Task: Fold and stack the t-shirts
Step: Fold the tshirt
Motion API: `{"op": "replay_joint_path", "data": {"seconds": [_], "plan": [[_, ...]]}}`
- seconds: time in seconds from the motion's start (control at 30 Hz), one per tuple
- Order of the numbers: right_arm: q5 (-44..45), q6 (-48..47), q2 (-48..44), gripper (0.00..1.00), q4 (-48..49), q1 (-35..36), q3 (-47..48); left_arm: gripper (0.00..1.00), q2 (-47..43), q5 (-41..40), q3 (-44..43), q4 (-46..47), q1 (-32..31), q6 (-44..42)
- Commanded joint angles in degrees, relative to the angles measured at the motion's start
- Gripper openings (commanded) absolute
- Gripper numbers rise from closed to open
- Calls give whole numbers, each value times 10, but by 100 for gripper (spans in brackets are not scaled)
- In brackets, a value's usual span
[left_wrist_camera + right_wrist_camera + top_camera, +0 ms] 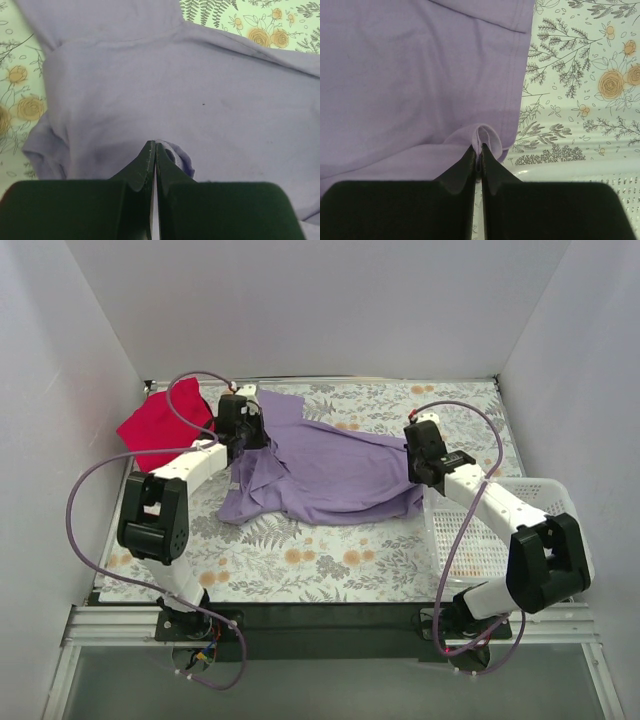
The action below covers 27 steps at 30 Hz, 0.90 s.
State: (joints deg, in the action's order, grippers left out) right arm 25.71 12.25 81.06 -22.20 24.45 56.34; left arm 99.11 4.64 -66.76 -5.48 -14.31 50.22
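Observation:
The lavender t-shirt (330, 470) lies spread and rumpled across the middle of the flowered table. My left gripper (247, 435) is shut on a pinch of its left part; in the left wrist view the cloth (190, 85) fills the frame and a small fold bulges beside the closed gripper (154, 146). My right gripper (424, 475) is shut on the shirt's right hem; in the right wrist view a loop of hem (487, 136) sticks up between the closed gripper (479, 148). The red t-shirt (160, 425) lies folded at the far left, behind the left arm.
A white mesh basket (500, 530) stands at the right edge of the table, under the right arm; its rim shows in the right wrist view (580, 172). White walls close in the table on the left, back and right.

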Motion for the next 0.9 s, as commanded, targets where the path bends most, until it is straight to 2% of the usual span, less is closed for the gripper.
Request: {"op": "replay_joint_path", "data": {"seconds": [0.0,0.03,0.13,0.17,0.2,0.37,0.5,0.63,0.73,0.87], "plan": [[1,-12,15,1,15,-11,38,0,21,39,-38,10,9,-25],[0,-14,19,1,15,-13,43,3,32,41,-43,9,10,-25],[-5,-18,40,1,15,-17,61,54,22,35,-50,8,9,-13],[-8,-19,45,1,15,-19,66,90,13,22,-44,7,10,-4],[-9,-20,57,1,15,-22,75,96,2,16,-29,12,9,1],[-22,-25,97,1,15,-41,102,97,-123,-8,61,42,10,28],[-22,-27,130,1,15,-52,122,96,-224,-28,157,39,3,85],[-32,-30,152,1,15,-66,148,90,-280,-56,256,28,-5,119],[-37,-35,163,1,15,-69,162,84,-320,-76,286,25,-14,127],[-40,-42,183,1,15,-70,184,83,-315,-82,309,9,-35,148]]}}
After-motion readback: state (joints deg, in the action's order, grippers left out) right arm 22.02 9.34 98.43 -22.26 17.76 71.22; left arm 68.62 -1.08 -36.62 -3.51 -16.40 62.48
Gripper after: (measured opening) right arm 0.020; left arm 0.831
